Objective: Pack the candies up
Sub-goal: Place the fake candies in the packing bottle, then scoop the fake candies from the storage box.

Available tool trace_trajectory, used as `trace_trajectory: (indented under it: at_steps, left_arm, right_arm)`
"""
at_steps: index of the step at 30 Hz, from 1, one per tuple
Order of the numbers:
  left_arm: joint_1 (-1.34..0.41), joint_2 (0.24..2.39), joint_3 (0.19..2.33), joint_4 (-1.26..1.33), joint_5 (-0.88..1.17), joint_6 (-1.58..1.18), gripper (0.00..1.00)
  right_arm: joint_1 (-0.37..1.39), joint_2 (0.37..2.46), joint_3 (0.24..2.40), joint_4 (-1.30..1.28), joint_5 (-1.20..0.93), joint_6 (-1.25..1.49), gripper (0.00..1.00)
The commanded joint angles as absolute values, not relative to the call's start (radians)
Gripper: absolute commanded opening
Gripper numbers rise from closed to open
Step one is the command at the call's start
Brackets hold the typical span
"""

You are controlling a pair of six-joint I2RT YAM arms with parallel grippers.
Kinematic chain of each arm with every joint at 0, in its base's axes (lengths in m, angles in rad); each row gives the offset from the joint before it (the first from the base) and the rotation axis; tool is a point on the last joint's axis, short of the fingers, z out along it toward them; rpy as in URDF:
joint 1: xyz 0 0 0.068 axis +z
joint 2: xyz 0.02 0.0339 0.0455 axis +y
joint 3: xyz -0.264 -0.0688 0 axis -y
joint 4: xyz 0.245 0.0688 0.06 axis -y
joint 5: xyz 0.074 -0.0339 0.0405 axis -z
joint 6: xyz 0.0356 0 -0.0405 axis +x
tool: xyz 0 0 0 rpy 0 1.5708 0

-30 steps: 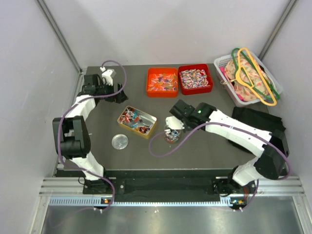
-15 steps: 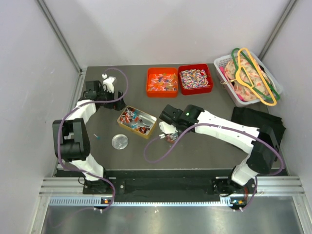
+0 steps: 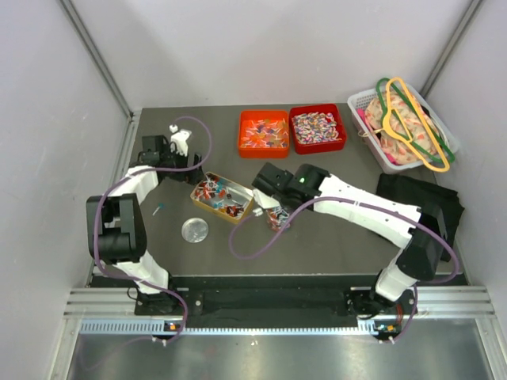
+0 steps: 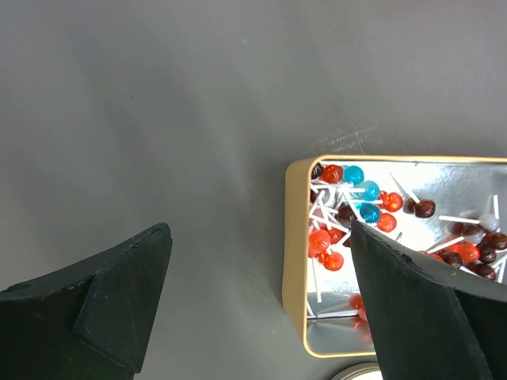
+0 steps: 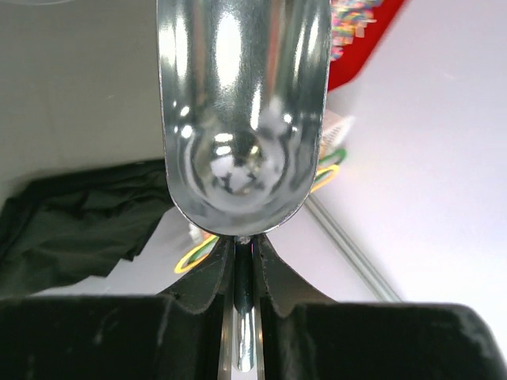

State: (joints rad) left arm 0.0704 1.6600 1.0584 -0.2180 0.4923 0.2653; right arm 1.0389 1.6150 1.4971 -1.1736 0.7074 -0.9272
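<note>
A gold tin [image 3: 240, 191] in the middle of the table holds small red, blue and dark ball candies on white sticks [image 3: 215, 195]. In the left wrist view the tin's rim [image 4: 295, 237] and candies [image 4: 348, 207] lie between my fingers. My left gripper [image 3: 176, 170] [image 4: 253, 309] is open and empty above the tin's left end. My right gripper [image 3: 269, 207] [image 5: 245, 241] is shut on the handle of a shiny metal scoop [image 5: 244, 111] just right of the tin [image 3: 275, 218]. The scoop's bowl looks empty in the right wrist view.
An orange bin [image 3: 264, 133] and a red bin [image 3: 318, 128] of wrapped sweets stand at the back. A round silver lid [image 3: 195, 230] and a small blue piece [image 3: 158, 210] lie left of the tin. A white basket with hangers [image 3: 404, 127] and a black cloth [image 3: 424, 198] are on the right.
My right gripper has moved left with the scoop, up to the tin. My left gripper has shifted a little toward the tin. A small blue piece has appeared on the table left of the tin.
</note>
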Motion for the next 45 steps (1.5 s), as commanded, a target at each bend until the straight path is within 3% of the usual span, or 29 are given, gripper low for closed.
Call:
trace_trajectory:
  at_steps: [1,3,4,7,8,14,27,29,36,40,45]
  left_arm:
    - [0.032,1.609,1.02,-0.147,0.416,0.305,0.99]
    - [0.022,1.617,1.011,-0.133,0.384,0.311,1.0]
    - [0.017,1.618,1.011,-0.133,0.373,0.317,0.9]
    - [0.005,1.629,0.999,-0.112,0.334,0.33,0.81]
    - [0.003,1.632,0.993,-0.109,0.33,0.333,0.71]
    - [0.003,1.66,0.997,-0.097,0.321,0.339,0.5]
    - [-0.078,1.677,0.991,-0.112,0.302,0.344,0.5]
    - [-0.083,1.687,0.994,-0.117,0.296,0.336,0.4]
    - [-0.11,1.704,1.002,-0.12,0.267,0.316,0.22]
    - [-0.121,1.727,1.037,-0.132,0.252,0.266,0.03]
    - [-0.152,1.776,1.112,-0.162,0.2,0.186,0.0]
  right_arm:
    - [1.049,1.631,1.66,-1.134,0.784,-0.943,0.0]
    - [1.048,1.634,1.709,-1.131,0.79,-0.948,0.0]
    - [1.049,1.637,1.719,-1.124,0.802,-0.953,0.0]
    - [1.049,1.637,1.752,-1.115,0.811,-0.959,0.0]
    - [1.048,1.637,1.759,-1.117,0.815,-0.957,0.0]
    - [1.049,1.638,1.761,-1.118,0.808,-0.933,0.0]
    - [1.049,1.66,1.792,-1.104,0.804,-0.933,0.0]
    - [1.049,1.667,1.795,-1.101,0.799,-0.933,0.0]
    - [1.049,1.68,1.805,-1.089,0.792,-0.943,0.0]
    - [1.048,1.687,1.795,-1.065,0.769,-0.928,0.0]
    - [1.048,1.712,1.783,-1.057,0.707,-0.881,0.0]
